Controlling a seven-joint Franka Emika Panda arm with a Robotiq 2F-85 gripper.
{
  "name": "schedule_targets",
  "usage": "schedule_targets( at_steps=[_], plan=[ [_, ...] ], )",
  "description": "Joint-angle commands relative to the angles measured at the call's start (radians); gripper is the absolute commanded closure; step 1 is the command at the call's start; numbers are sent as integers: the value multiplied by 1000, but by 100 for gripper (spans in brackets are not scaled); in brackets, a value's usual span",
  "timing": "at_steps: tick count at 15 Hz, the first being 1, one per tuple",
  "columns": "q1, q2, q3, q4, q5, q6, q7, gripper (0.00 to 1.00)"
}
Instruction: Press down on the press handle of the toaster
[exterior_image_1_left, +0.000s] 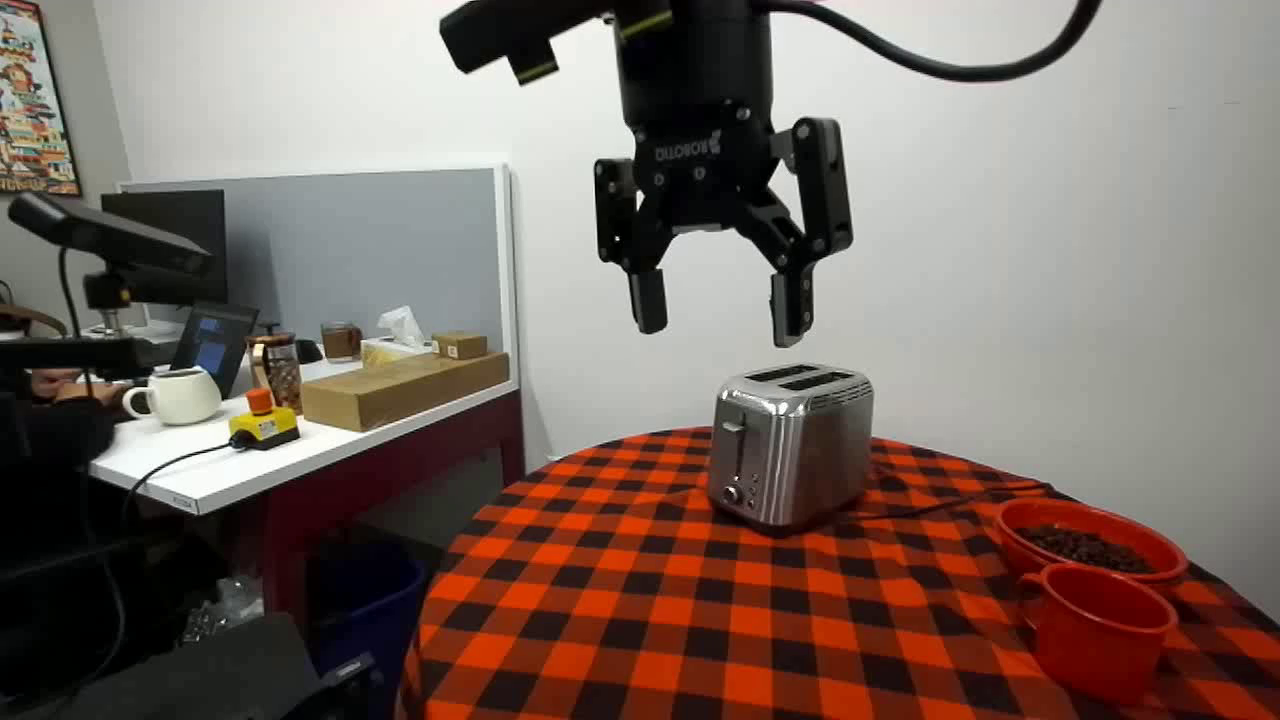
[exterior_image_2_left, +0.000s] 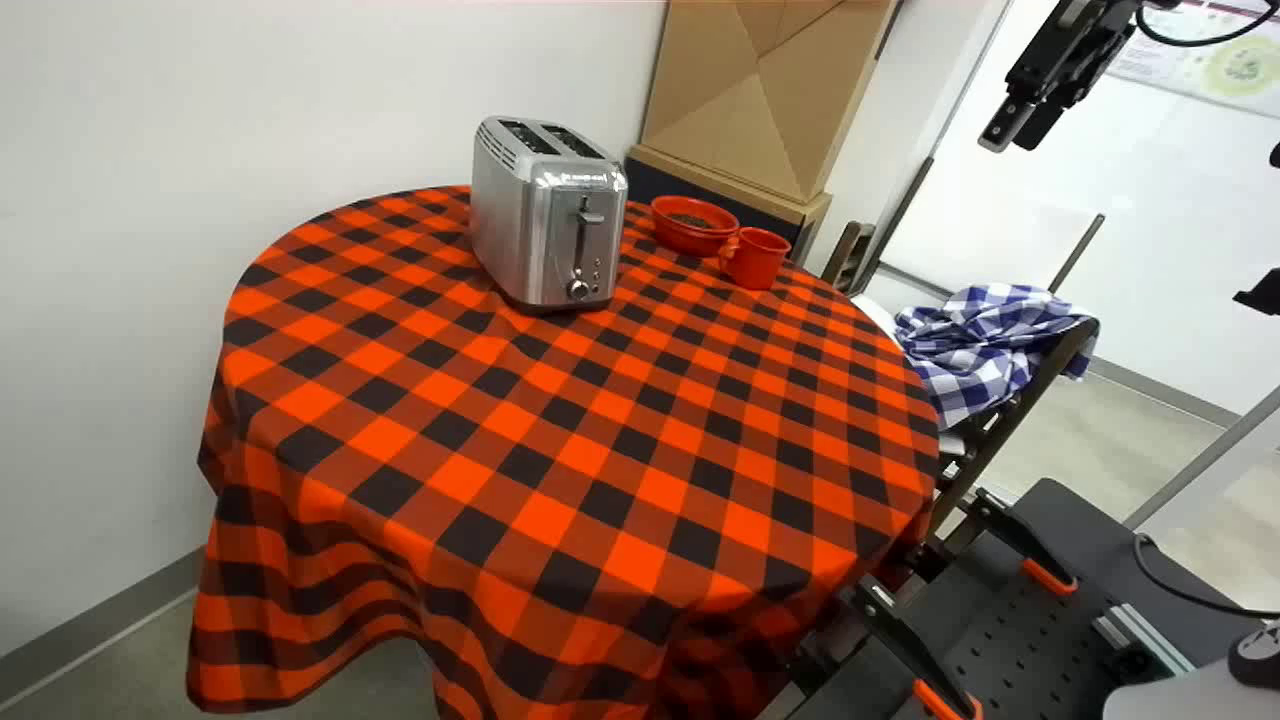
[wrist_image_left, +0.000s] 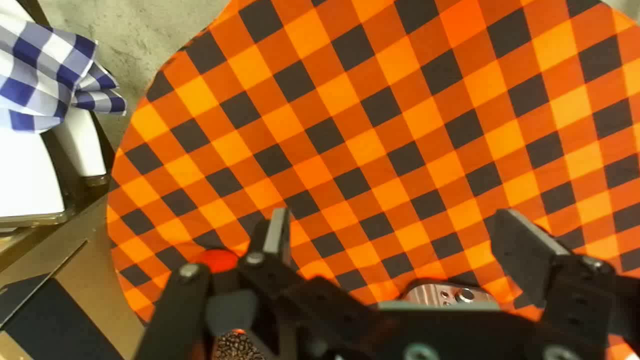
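Silver two-slot toaster (exterior_image_1_left: 792, 450), upright on the checked cloth (exterior_image_2_left: 580, 430) — press handle (exterior_image_2_left: 591, 216) up, high on its front.

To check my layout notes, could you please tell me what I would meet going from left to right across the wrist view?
Blue-and-white checked cloth, round red mug (partly hidden), silver metal toaster (mostly hidden).

Toaster (exterior_image_1_left: 790, 455) stands upright — end effector (exterior_image_1_left: 720, 322) hangs, jaws apart.
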Motion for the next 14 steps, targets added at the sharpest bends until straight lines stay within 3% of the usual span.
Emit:
schedule_targets(
  at_steps=[1,5,9,14],
  plan=[
    [-3,0,4,2,3,-3,-2,0],
    [13,65,3,34,13,16,-5,0],
    [84,282,-2,144,86,146,-20,0],
    [148,571,24,360,269,280,-25,0]
  ],
)
